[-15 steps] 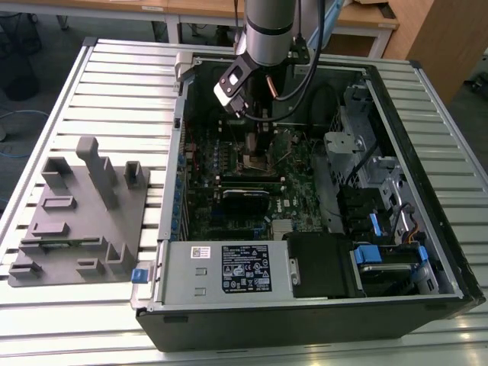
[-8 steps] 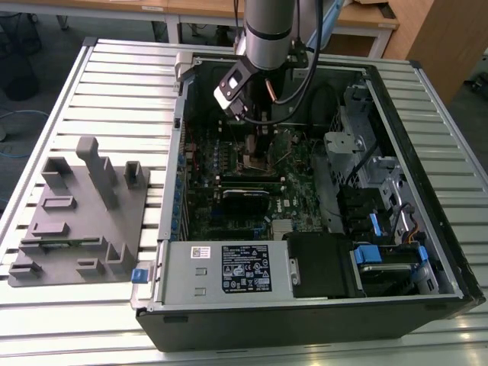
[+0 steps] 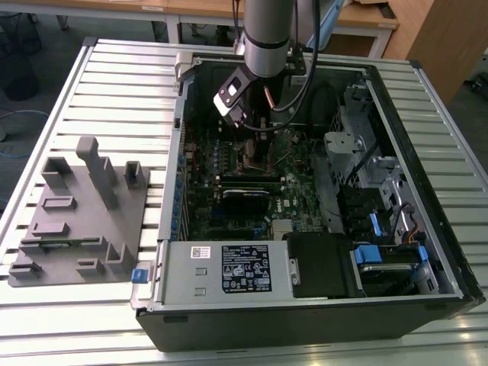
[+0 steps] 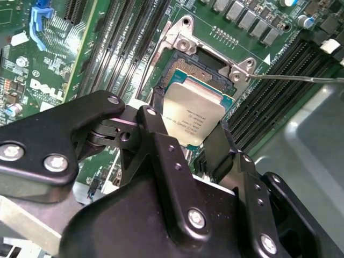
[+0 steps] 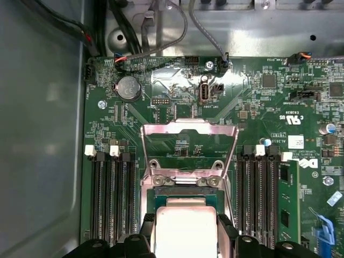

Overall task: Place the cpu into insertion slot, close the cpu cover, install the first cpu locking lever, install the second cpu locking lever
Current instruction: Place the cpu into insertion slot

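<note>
Gripper (image 4: 188, 134): black, two-fingered, closed to the width of a small flat square cpu (image 4: 196, 115) with a pale silver-grey metal face. One finger sits against each of two opposite edges, as both wrist views show.

Location: the cpu hangs just over the insertion slot (image 4: 200, 69), a square socket with a dark centre and silver rim, and covers its near part. The chip looks slightly tilted against the socket; whether any edge touches it cannot be told. The cpu cover (image 5: 188, 129), a thin silver metal frame with a large window, stands swung open beyond the slot, not yet closed.

Handling assessment: the chip is judged light, rigid and smooth-sided, so it is liable to slip or twist under a weak pinch. Its underside and the socket contacts are judged fragile. Hold belongs on the edges only, as taken here, kept level, with no downward force.
</note>
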`<state>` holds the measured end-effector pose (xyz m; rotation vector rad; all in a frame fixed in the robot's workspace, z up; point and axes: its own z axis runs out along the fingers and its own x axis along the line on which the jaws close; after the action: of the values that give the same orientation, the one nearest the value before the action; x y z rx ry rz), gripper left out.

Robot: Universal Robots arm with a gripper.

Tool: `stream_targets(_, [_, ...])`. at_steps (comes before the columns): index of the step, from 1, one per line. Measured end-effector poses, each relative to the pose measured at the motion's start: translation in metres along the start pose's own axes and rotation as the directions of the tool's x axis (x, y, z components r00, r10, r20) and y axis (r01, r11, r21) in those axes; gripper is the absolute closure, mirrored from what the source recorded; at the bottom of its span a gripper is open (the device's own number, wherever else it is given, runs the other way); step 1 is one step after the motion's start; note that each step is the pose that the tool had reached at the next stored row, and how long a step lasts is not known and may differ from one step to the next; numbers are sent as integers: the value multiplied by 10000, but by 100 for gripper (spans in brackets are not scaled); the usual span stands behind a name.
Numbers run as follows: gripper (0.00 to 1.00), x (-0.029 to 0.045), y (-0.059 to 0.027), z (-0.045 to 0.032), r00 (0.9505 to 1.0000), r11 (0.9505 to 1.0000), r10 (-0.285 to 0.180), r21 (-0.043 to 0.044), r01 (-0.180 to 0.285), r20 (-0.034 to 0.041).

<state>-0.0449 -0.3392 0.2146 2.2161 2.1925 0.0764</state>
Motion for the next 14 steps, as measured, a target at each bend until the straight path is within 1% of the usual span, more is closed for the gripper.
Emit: stream_targets(14, [46,-3,-16,123,10000,10000,-12,0,12,1])
